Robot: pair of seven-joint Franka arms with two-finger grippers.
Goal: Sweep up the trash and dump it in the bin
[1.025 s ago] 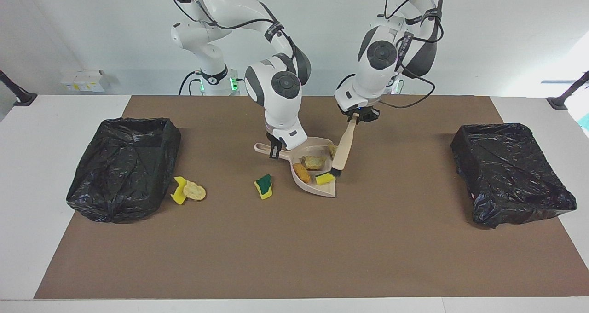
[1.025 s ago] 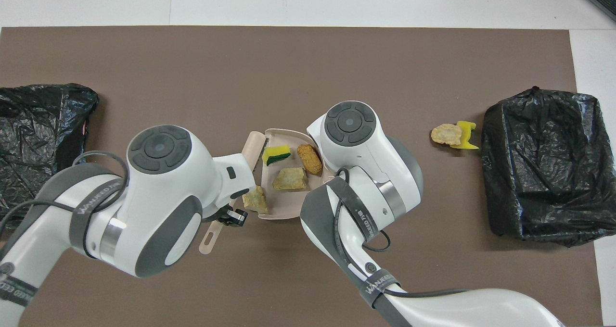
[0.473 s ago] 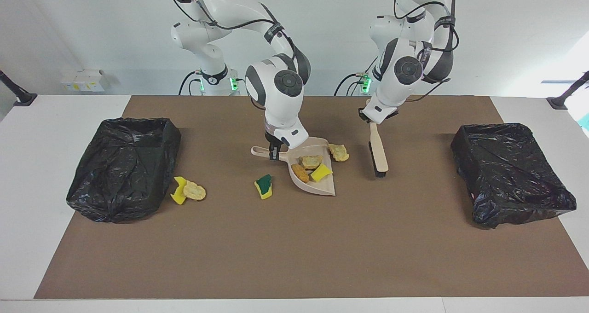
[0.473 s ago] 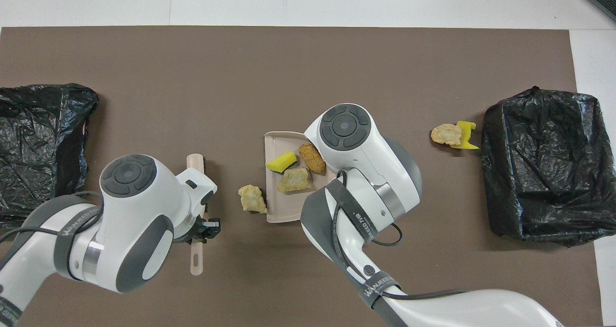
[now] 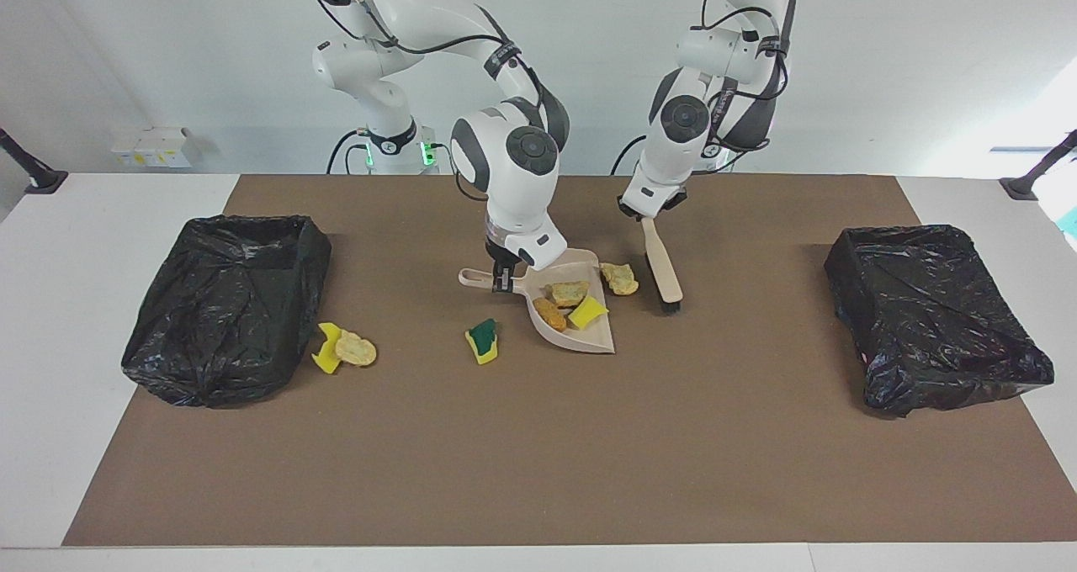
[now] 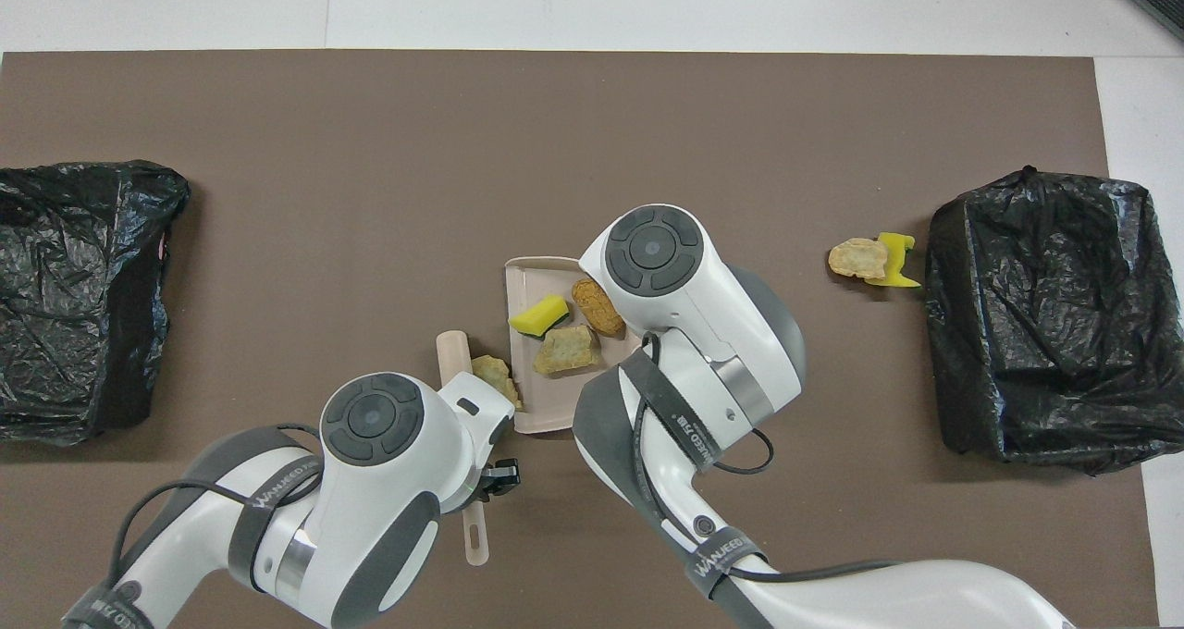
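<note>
Trash: three pieces [image 5: 569,303] in the beige dustpan [image 5: 589,338] at frame centre; one tan chunk [image 5: 621,278] on the mat just outside its rim, beside the brush [image 5: 665,278] bristles. Green-and-yellow sponge [image 5: 483,341] just beside the pan's other edge. Two pieces [image 5: 343,348] at the edge of the black bin [image 5: 227,303], centre left. Second bin [image 5: 934,311] centre right, open mat between. Right tool [image 5: 502,279] clamped on the dustpan handle; left tool [image 5: 648,219] clamped on the brush handle. Lower half of the counter [image 5: 538,463]: bare mat.
</note>
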